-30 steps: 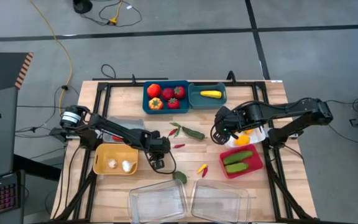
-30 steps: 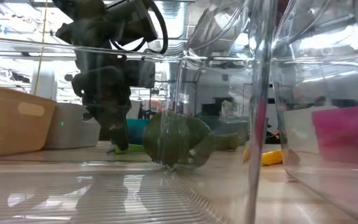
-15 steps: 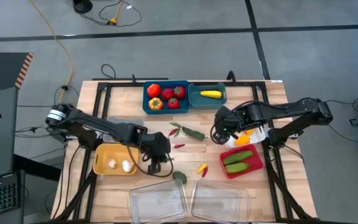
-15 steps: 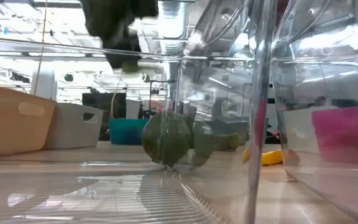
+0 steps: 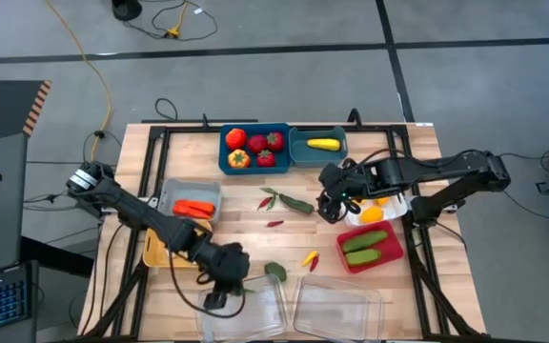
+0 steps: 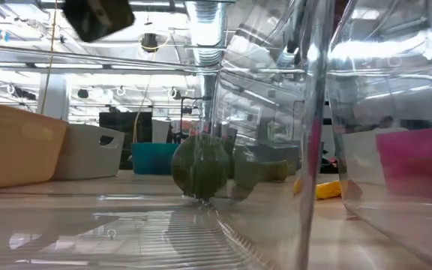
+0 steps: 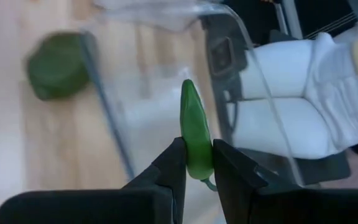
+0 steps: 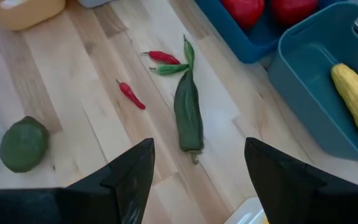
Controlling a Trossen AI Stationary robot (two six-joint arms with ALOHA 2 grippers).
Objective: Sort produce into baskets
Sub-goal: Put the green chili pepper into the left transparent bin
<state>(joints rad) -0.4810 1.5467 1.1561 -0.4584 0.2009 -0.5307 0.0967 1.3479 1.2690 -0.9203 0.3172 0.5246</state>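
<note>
My left gripper (image 5: 217, 297) hangs over the left clear tray (image 5: 255, 319) near the table's front edge, shut on a small green chili (image 7: 193, 127). My right gripper (image 5: 326, 204) is open and empty above the table, just right of a long green pepper (image 5: 298, 203), which also shows in the right wrist view (image 8: 188, 115). A round green fruit (image 5: 275, 271) lies on the table beside the tray. Red chilies (image 8: 163, 57) and a yellow one (image 5: 310, 257) lie loose on the wood. My left gripper pinches the green chili near its stem end (image 7: 197, 167) between its two fingertips. The chili points straight out past the fingers and is lifted clear, above the clear tray's wall.
Two teal bins (image 5: 227, 157) (image 5: 341, 157) stand at the far edge with red fruits and a yellow squash (image 5: 323, 144). A grey bin (image 5: 167, 193), a yellow bin (image 5: 151, 255), a white bin (image 5: 400, 203), a magenta bin (image 5: 394, 250) with green cucumbers and a second clear tray (image 5: 336, 307) stand around.
My left gripper has risen and gone toward the table's near edge, from beside the yellow bin to above the left clear tray, carrying the green chili. The round green fruit has stayed in place. My right gripper has edged slightly toward the long green pepper.
</note>
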